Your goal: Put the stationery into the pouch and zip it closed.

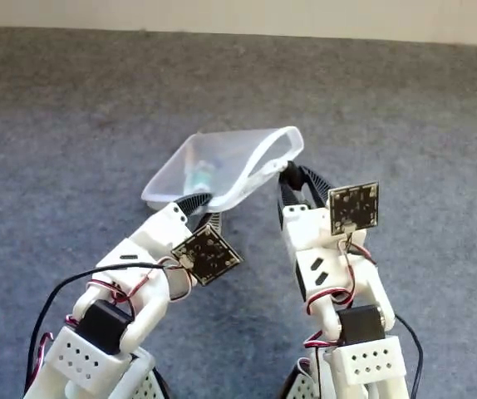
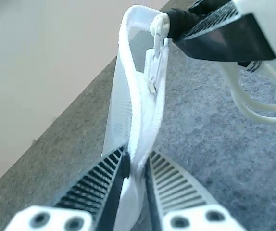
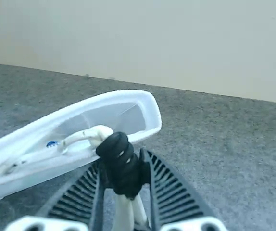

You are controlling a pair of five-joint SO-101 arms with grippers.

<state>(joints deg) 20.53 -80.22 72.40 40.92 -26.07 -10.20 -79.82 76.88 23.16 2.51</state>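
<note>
pouch (image 1: 222, 166) held up over mid-worktop (image 1: 405, 125), mouth gaping at the pull end, a small blue-green stationery item (image 1: 199, 176) inside; left gripper (image 2: 135, 161) jaws pinched narrow on its zipper edge, right gripper (image 3: 123, 163) jaws clamped on the black pull knot (image 3: 120, 161) by the slider (image 2: 155, 67).

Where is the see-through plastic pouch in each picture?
High view: the see-through plastic pouch is at mid-picture.
Left wrist view: its white zipper edge runs out from between the left jaws.
Right wrist view: it lies just beyond the right jaws.
Shared landmark: the black zipper-pull knob, pinched in the right jaws.
</note>
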